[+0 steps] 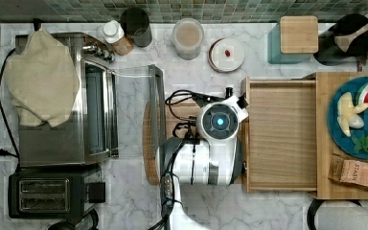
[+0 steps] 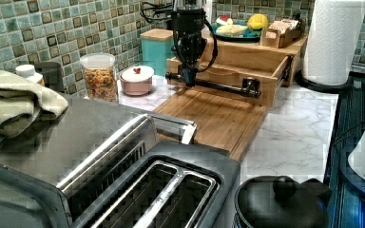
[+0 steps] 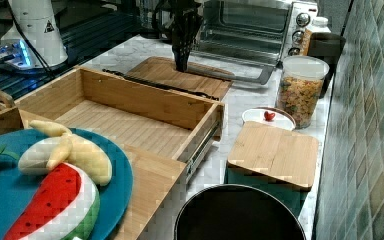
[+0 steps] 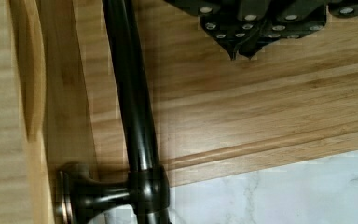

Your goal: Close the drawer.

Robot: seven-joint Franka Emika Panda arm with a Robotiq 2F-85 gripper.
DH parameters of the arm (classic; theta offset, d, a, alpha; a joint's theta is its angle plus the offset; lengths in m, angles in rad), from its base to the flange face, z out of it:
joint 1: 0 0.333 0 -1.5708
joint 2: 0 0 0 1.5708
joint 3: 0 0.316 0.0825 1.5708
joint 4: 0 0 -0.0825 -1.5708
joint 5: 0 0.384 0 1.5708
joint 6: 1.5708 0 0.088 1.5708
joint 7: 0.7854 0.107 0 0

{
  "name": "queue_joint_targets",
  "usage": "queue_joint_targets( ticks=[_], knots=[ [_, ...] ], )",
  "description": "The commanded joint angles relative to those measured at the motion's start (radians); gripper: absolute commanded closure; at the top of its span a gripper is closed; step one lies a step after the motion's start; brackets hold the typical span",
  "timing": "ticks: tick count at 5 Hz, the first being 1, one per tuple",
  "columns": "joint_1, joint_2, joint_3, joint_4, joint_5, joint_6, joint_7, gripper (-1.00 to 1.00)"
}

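The drawer (image 1: pixel 282 134) is a shallow light-wood tray, pulled far out of the wooden stand (image 1: pixel 323 143) and empty inside. Its front panel carries a long dark bar handle (image 4: pixel 133 102), which also shows in the left view (image 2: pixel 218 87) and the right view (image 3: pixel 155 84). My gripper (image 4: pixel 241 52) points down in front of that handle, above the cutting board (image 4: pixel 261 107). Its fingertips are pressed together with nothing between them, a short gap away from the bar. In the top view the arm's wrist (image 1: pixel 219 122) hides the gripper.
A toaster oven (image 1: pixel 86 110) with its door open lies beyond the cutting board. A black toaster (image 1: pixel 48 194) stands beside the oven. A cereal jar (image 1: pixel 188 37), a lidded bowl (image 1: pixel 226 54) and a teal canister (image 1: pixel 297 36) line the wall. A plate of toy fruit (image 1: pixel 359 117) tops the stand.
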Motion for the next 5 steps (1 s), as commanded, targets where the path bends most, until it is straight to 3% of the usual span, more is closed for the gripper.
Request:
queue_joint_targets(
  ticks=[1, 3, 5],
  knots=[
    [0.009, 0.046, -0.025, 0.043, -0.197, -0.012, 0.077, 1.0],
    [-0.014, 0.069, -0.03, 0.01, -0.196, 0.069, 0.047, 1.0],
    [-0.003, 0.068, -0.074, 0.044, -0.331, -0.021, 0.192, 1.0]
  ],
)
